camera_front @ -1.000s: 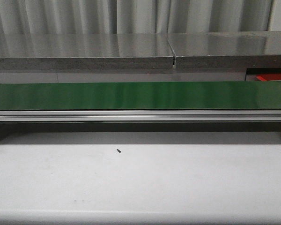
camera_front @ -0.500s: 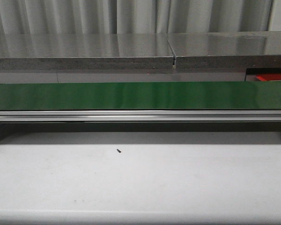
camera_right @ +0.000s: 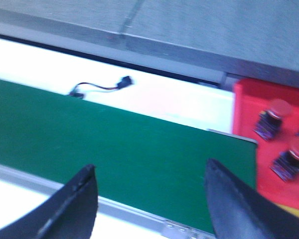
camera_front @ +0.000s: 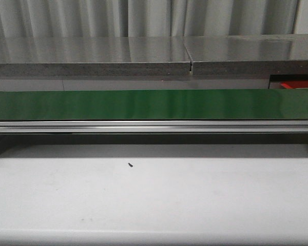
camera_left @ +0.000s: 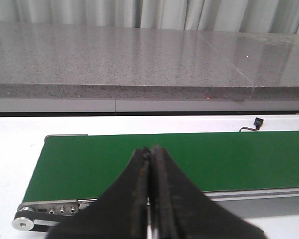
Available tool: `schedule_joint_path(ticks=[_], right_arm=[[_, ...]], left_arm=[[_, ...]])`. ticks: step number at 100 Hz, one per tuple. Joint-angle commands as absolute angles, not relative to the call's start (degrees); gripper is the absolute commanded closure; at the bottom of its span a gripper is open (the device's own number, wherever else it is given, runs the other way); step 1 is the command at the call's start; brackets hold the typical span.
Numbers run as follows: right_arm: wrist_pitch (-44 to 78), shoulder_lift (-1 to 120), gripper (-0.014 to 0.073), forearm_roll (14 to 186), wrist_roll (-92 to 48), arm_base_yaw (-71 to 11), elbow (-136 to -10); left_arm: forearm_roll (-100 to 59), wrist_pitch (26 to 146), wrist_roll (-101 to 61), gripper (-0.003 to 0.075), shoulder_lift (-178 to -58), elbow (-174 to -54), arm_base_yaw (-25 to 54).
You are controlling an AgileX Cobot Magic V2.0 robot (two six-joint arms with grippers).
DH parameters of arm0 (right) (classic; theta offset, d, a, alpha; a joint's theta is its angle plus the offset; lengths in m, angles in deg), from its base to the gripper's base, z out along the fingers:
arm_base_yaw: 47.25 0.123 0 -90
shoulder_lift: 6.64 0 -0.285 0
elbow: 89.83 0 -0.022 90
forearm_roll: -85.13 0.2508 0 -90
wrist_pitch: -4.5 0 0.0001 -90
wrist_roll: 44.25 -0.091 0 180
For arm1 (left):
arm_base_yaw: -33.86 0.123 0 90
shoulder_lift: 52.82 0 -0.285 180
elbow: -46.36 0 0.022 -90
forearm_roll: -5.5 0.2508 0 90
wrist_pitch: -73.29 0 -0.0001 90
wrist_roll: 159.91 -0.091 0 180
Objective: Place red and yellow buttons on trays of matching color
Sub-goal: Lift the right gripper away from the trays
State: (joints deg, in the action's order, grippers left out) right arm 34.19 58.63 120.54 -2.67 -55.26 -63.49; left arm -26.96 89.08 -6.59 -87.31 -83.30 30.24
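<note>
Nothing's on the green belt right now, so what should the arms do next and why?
Probably hold the right gripper open above the belt and wait: no button is on it, and the red tray already holds red buttons. The left gripper is shut.

White table [camera_front: 195,205], small dark speck [camera_front: 130,165], perhaps.

There are no words, numbers, labels or signs to read in any of the pictures. The green belt [camera_front: 154,104], the red tray [camera_right: 274,134] and the grey tabletop [camera_front: 154,200] are all plain.
</note>
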Motion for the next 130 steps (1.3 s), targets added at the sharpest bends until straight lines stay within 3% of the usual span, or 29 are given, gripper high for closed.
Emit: schedule_joint_path(ticks=[1, 12, 36, 130], right_arm=[[32.5, 55.4, 0.0141, 120.5, -1.5, -52.6, -63.7], [32.6, 52.2, 0.0253, 120.5, -1.5, -51.6, -59.8], [32.0, 45.7, 0.0717, 120.5, -1.5, -51.6, -52.7], [32.6, 43.5, 0.0711, 120.7, -1.5, -51.6, -52.6]], left_arm=[[-28.0, 85.2, -6.4, 0.0739, -87.4, -84.8, 29.8], [-28.0, 85.2, -6.4, 0.0739, -87.4, -84.8, 29.8], [-28.0, 85.2, -6.4, 0.0739, -87.4, -84.8, 29.8], [-28.0, 85.2, -6.4, 0.0739, -87.4, -84.8, 29.8]])
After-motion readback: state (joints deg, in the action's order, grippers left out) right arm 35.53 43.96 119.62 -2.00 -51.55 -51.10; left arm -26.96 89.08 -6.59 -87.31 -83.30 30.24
